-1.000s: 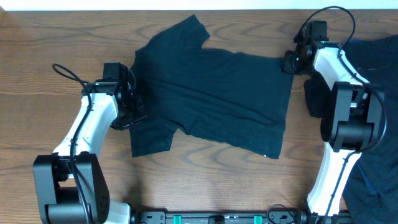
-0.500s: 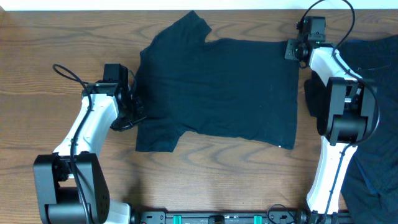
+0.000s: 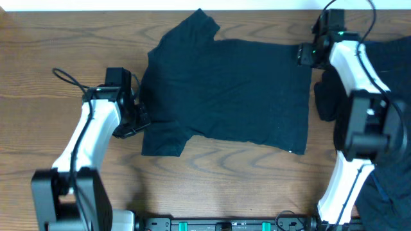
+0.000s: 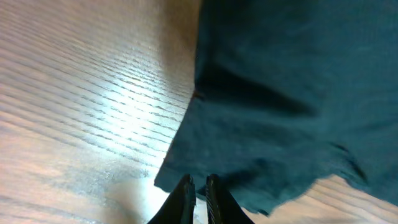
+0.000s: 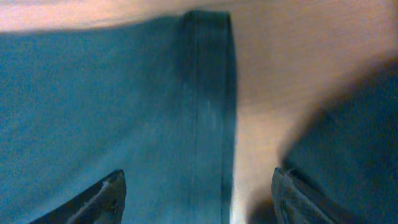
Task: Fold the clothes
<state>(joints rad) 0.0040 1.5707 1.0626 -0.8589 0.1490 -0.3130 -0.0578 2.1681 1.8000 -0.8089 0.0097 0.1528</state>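
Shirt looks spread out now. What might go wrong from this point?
1. The left claw is nearly shut but empty above the shirt's edge; too low an arm move could drag and wrinkle the flat cloth.
2. The right claw stands open over the hem, with the dark pile close beside it; a regrasp may catch that cloth too.

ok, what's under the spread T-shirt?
Only the wooden table shows around the T-shirt, which lies flat on it. Anything beneath the fabric is covered and cannot be seen. There is no obvious bulge.
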